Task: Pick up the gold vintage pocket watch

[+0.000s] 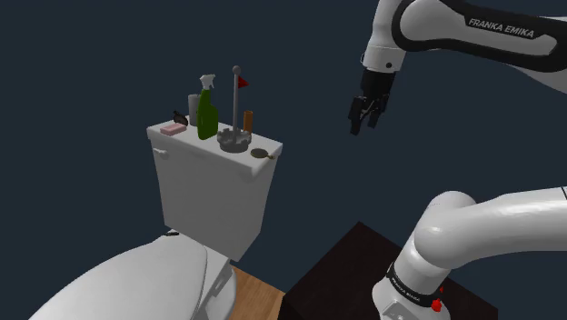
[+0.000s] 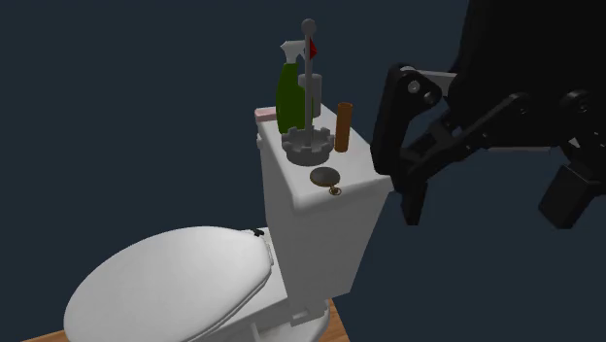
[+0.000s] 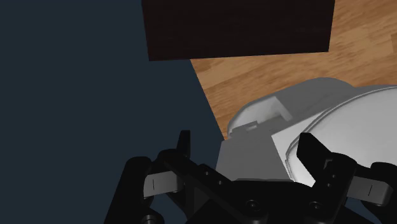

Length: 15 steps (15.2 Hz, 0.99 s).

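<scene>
The pocket watch (image 1: 261,153) (image 2: 325,177) is a small dull-gold round disc with a short stem. It lies flat on the lid of the white toilet tank (image 1: 213,195) (image 2: 316,233), at the end nearest the arm. My black gripper (image 1: 363,123) (image 3: 246,140) hangs in the air to the shoulder view's right of the tank, higher than the watch and well apart from it. It is open with nothing between its fingers. One finger (image 2: 412,199) looms large in the second exterior view, right of the tank.
The tank lid also holds a green spray bottle (image 1: 207,114) (image 2: 288,92), a grey holder with a rod and red flag (image 1: 234,138) (image 2: 307,146), a brown cylinder (image 1: 248,121) (image 2: 342,128) and a pink bar (image 1: 173,130). Below are the toilet seat lid (image 1: 127,282), the dark stand (image 1: 345,273) and the wood floor (image 3: 267,76).
</scene>
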{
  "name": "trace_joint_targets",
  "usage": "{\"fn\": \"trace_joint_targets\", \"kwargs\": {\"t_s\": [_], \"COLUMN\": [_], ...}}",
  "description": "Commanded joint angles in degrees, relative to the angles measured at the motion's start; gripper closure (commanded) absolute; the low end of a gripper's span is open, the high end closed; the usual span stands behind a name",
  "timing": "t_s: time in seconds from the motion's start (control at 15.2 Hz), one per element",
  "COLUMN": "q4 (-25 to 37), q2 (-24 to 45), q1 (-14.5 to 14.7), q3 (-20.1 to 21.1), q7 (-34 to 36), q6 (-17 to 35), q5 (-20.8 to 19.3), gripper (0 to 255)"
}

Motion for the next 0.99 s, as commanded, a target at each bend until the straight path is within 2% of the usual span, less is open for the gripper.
{"fn": "trace_joint_targets", "kwargs": {"t_s": [0.0, 0.46, 0.92], "q4": [0.0, -0.7, 2.5], "q2": [0.0, 10.4, 23.0], "q1": [0.0, 0.5, 0.8], "q3": [0.0, 2.0, 4.1], "q7": [0.0, 3.1, 6.1], "q6": [0.0, 12.7, 23.7], "q5": [0.0, 1.6, 2.1], "gripper": [0, 0, 0]}}
